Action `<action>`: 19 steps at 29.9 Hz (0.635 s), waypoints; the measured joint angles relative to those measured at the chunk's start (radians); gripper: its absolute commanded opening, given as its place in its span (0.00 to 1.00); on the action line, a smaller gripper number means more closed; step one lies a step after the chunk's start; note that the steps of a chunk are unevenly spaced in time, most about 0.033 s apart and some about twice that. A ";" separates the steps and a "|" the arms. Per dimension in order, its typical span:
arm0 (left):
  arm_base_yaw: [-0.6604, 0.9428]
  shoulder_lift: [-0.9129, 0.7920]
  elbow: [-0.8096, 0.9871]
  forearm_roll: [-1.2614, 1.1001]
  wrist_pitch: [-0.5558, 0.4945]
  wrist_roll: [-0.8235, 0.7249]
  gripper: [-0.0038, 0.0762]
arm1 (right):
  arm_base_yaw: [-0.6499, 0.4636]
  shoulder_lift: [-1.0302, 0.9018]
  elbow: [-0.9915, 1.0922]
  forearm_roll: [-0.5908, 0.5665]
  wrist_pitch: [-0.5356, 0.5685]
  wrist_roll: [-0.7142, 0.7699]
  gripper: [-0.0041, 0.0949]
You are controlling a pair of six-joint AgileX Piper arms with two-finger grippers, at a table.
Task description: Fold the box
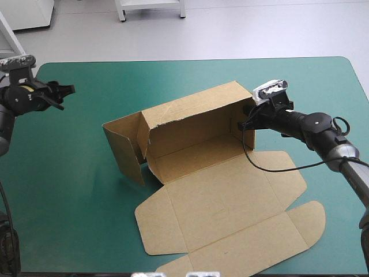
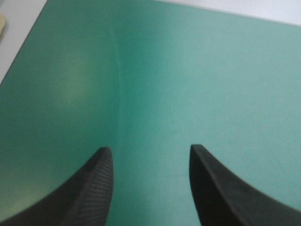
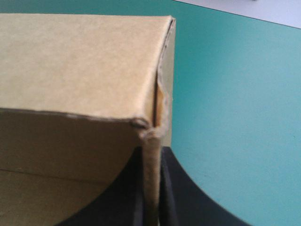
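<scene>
high view: the brown cardboard box [image 1: 219,202] lay mid-table on the teal-green cover [image 1: 69,190], rear and left walls raised, lid flat.
left wrist view: the left gripper [image 2: 150,149] stood released over the cover.
right wrist view: the right gripper [image 3: 151,149] grasped the box's right end wall.

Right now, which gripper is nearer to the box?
Right. The right gripper is shut on the box at its right end wall; the left gripper hangs open over the teal-green cover, well apart from it.

It looked like a robotics lab: a left arm [image 1: 17,101] and a right arm [image 1: 323,128] reached over a teal-green covered table [image 1: 190,72], with bare pale floor [image 1: 242,32] and white furniture [image 1: 151,6] beyond its far edge.
</scene>
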 measured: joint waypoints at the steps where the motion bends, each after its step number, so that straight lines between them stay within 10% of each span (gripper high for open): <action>1: 0.021 0.000 0.027 -0.013 0.011 0.009 0.47 | 0.000 0.000 -0.001 -0.027 -0.005 0.029 0.02; 12: 0.073 0.000 0.167 -0.040 0.062 0.067 0.47 | 0.000 0.000 -0.170 -0.415 0.088 0.474 0.02; 19: 0.073 0.000 0.168 -0.040 0.120 0.120 0.47 | 0.000 0.024 -0.397 -0.849 0.377 0.907 0.02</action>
